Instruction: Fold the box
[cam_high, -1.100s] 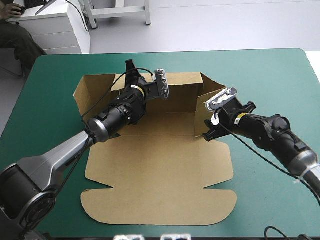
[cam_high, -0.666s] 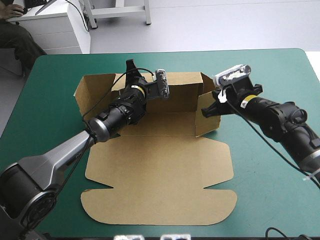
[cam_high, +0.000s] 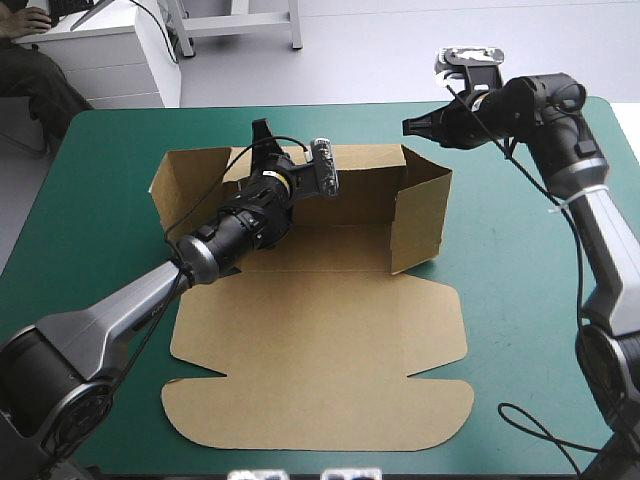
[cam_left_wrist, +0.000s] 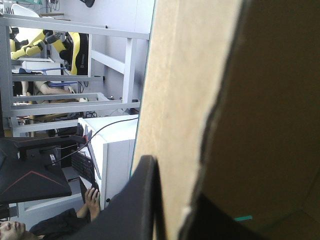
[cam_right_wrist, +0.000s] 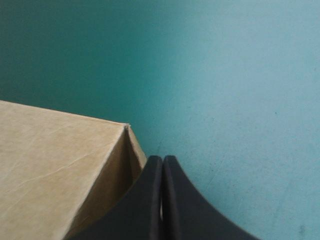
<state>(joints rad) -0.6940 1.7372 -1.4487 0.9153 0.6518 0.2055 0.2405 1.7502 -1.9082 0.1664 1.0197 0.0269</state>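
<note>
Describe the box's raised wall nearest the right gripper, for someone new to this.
On the teal-green table, the brown box has its far end raised. Look for the short upright wall at that end's right. Unlike the long far wall, pinched by the left gripper, nothing holds it.

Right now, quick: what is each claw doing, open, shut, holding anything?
Left claw: shut on the back wall of the box.
Right claw: shut, holding nothing, clear of the box over the teal-green cover.
</note>
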